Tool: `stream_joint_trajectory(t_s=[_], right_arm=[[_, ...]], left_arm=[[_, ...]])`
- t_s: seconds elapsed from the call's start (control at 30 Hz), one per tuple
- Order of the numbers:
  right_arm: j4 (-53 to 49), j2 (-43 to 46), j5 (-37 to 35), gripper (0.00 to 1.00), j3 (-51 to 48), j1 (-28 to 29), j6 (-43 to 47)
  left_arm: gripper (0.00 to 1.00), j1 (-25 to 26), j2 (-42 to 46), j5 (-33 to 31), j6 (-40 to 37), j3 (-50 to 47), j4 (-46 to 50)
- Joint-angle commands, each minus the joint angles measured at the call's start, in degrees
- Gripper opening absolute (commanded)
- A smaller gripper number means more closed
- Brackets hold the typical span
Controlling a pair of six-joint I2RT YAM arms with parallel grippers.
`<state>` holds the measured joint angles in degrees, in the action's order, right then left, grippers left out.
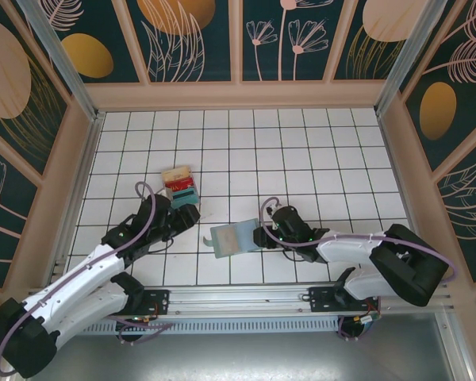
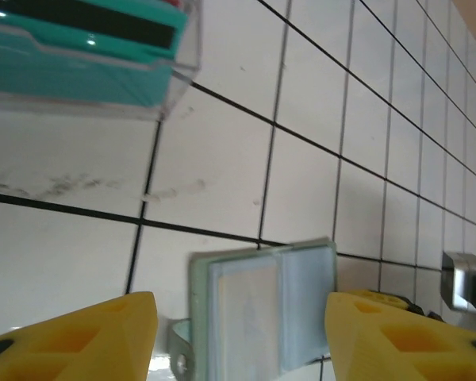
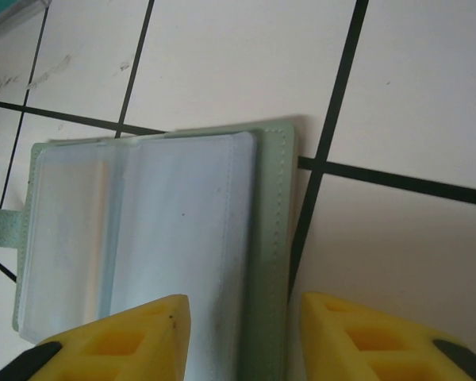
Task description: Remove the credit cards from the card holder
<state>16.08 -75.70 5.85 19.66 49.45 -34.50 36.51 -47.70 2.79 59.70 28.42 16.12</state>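
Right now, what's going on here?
Two arms work over a tiled table. The wallet lies open and flat between them. The right pincer is low at its right edge, fingers apart with that edge between them, not clamped. The left pincer is open, pointed at the wallet from the left, near a card stack. No loose card lies by the wallet.

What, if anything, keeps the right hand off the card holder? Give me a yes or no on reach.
Likely yes: the right hand is right at the card holder's stitched right edge, fingers apart, with nothing lying between them and it.
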Motion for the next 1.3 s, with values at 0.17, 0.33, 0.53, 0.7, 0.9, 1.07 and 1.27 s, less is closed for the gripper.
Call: stream_joint_trajectory(t_s=[0.17,0.33,0.53,0.7,0.9,1.07,1.27], right_arm=[[1.7,1.9,1.5,0.36,-1.1,2.7,-2.2],[1.8,3.4,1.1,0.36,-1.8,3.1,-2.6],[-0.1,2.5,-0.8,0.35,-0.9,3.1,-2.7],[-0.5,0.9,-0.9,0.34,-0.1,3.2,-2.8],[-0.5,0.1,-0.9,0.34,0.1,3.1,-2.9],[-0.6,-0.6,-0.9,0.35,0.5,3.1,-2.8],[-0.4,-0.9,-0.6,0.35,0.6,3.1,-2.8]], left_arm=[[0.59,7.1,-7.1,1.9,3.1,0.7,-9.4],[0.46,8.1,-11.5,2.8,3.4,0.6,-11.3],[0.42,8.6,-14.7,3.6,4.5,-0.4,-12.9],[0.41,9.0,-18.2,4.3,4.4,-0.4,-13.3],[0.41,9.3,-21.6,5.7,4.4,-0.8,-14.8],[0.40,9.6,-23.3,6.9,4.7,-1.4,-16.4],[0.40,9.7,-24.0,7.0,4.9,-2.1,-15.8]])
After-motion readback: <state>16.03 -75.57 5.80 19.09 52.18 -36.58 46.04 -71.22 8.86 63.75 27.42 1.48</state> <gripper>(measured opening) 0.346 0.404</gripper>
